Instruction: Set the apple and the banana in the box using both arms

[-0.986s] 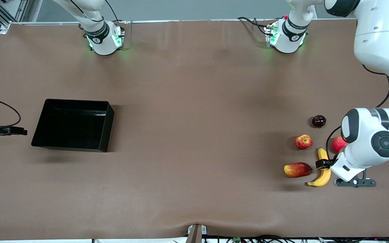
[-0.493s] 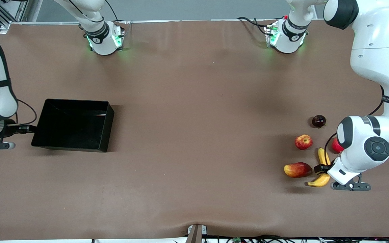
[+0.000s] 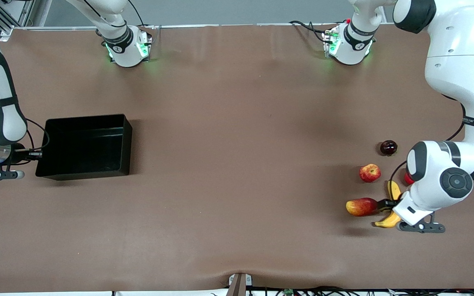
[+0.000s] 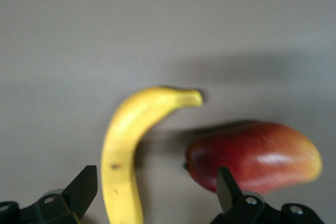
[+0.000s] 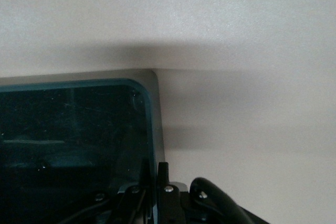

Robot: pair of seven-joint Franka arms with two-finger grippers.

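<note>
The banana (image 3: pixel 391 205) lies on the table (image 3: pixel 237 164) at the left arm's end, just beside a mango-like fruit (image 3: pixel 361 206), with the apple (image 3: pixel 370 172) a little farther from the front camera. The left gripper (image 4: pixel 157 192) is well above the banana, fingers spread — nothing grasped. The right gripper (image 5: pixel 153 174) is clenched on the wall of the box (image 3: pixel 84 148). Step in hand, I judge: moving the box with the right arm. Next: bring the left gripper over to the apple.
</note>
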